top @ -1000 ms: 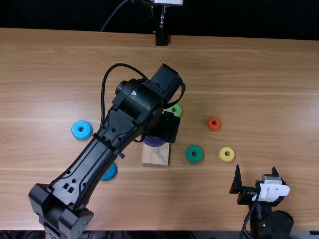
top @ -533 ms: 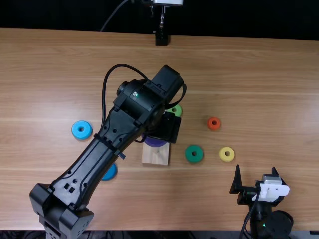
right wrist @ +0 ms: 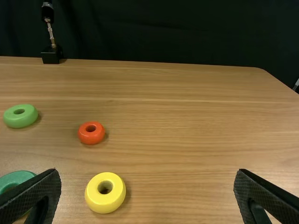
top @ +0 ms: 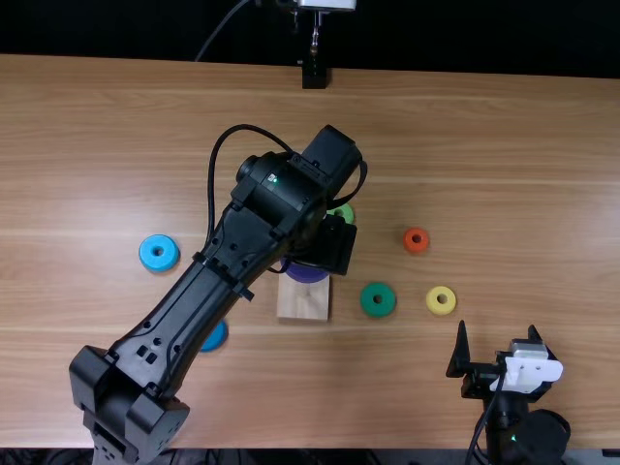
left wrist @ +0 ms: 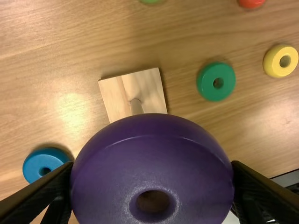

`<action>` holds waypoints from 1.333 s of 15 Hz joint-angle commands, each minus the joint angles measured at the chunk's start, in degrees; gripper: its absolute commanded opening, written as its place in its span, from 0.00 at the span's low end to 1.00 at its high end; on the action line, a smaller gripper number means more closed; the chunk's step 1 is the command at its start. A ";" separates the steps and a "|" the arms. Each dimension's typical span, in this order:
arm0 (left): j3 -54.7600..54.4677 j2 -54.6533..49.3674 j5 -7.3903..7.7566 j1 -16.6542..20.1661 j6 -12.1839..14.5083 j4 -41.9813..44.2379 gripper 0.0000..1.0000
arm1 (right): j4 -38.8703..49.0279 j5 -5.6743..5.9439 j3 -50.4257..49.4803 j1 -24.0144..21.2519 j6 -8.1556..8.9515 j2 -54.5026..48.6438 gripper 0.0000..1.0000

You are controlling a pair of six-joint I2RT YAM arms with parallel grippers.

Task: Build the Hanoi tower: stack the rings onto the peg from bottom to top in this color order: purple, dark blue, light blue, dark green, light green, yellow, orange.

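Over the far part of the base (top: 303, 302), seen from above, the purple ring (top: 307, 272) is in the left gripper (top: 329, 244), whose two fingers are clamped on opposite sides of it. The left arm (top: 179, 325) slants in from the near edge, left of the base, up and across to the right, with its bulky wrist end (top: 276, 199) past the base's far side (a black cable (top: 212, 170) loops over it). In the left wrist view the peg (left wrist: 136, 107) stands bare on the base, outside the ring's hole.

To the right of the base and nearer the table's near edge, the right arm (top: 528, 441) sits low and drawn back, its gripper (top: 497, 325) pointing away from that edge, fingers wide apart with nothing between them.

Just right of the base is the dark green (top: 378, 299), then the yellow (top: 441, 300) farther out on that side. The orange (top: 416, 240) lies right of the base and farther back; the light green (top: 341, 212) is beyond it (partly behind the left arm). Left of the base are the dark blue (top: 214, 336), slightly nearer the near edge, and the light blue (top: 159, 253), farther out and back.
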 commanded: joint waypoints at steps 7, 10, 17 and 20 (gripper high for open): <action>1.45 1.09 0.92 -0.93 -0.20 -0.85 1.00 | -3.81 0.80 -3.61 -0.34 0.09 -0.73 1.00; 1.45 1.09 5.88 -0.14 -0.30 -2.75 1.00 | -3.81 0.80 -3.61 -0.43 0.09 -0.73 1.00; 2.07 0.56 6.20 2.06 -0.09 -2.33 1.00 | -3.81 0.80 -3.61 -0.43 0.09 -0.73 1.00; 1.89 -0.32 6.20 5.92 0.01 -0.43 1.00 | -3.81 0.80 -3.61 -0.43 0.09 -0.73 1.00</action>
